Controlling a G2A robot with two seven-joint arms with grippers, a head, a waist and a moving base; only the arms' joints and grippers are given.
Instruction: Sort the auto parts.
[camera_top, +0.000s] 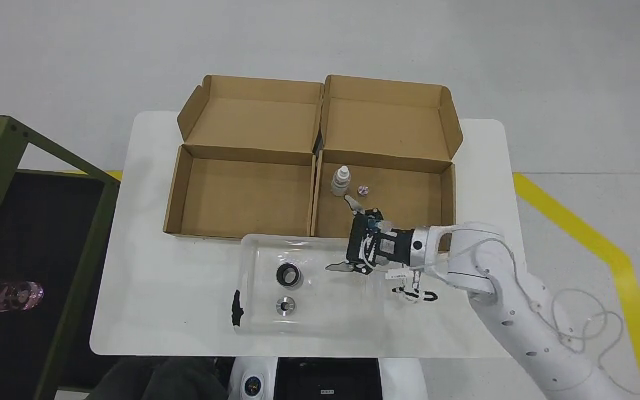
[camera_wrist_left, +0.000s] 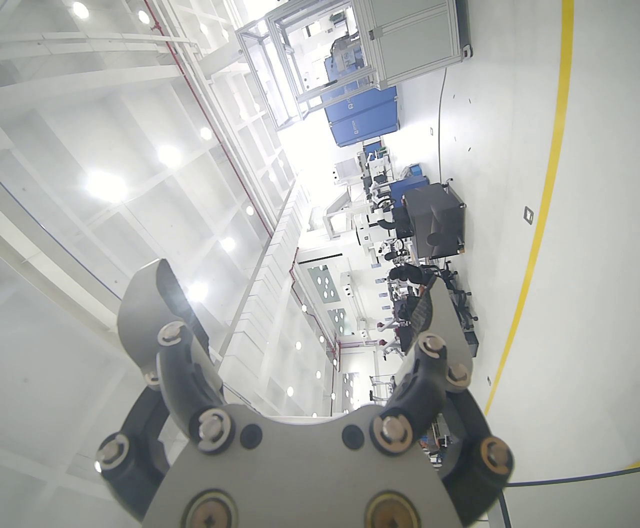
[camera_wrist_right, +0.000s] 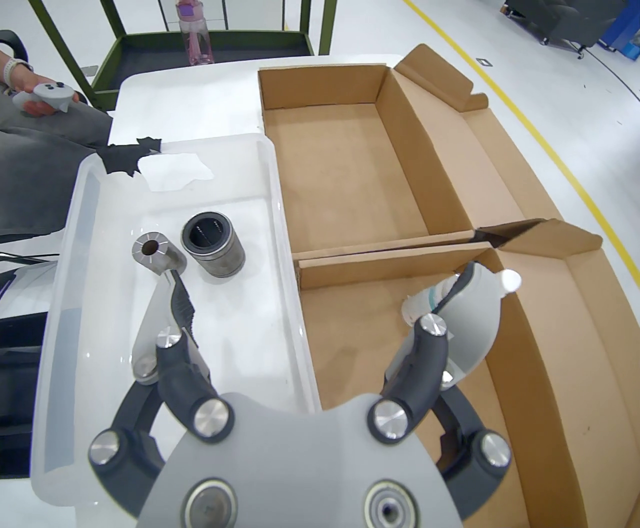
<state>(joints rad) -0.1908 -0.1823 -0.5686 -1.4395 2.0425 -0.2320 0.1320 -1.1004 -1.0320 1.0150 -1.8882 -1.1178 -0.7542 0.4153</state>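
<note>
A clear plastic tray holds two metal parts: a dark cylindrical bearing and a smaller slotted bush. My right gripper is open and empty, straddling the tray's far right rim and the right cardboard box. One finger hangs over the tray near the bush. The other is beside a white bottle standing in that box. My left gripper is open and empty, pointing up into the room.
The left cardboard box has nothing in it. A small pink item lies by the bottle. A black scrap sits on the tray's corner. A green cart stands left of the table.
</note>
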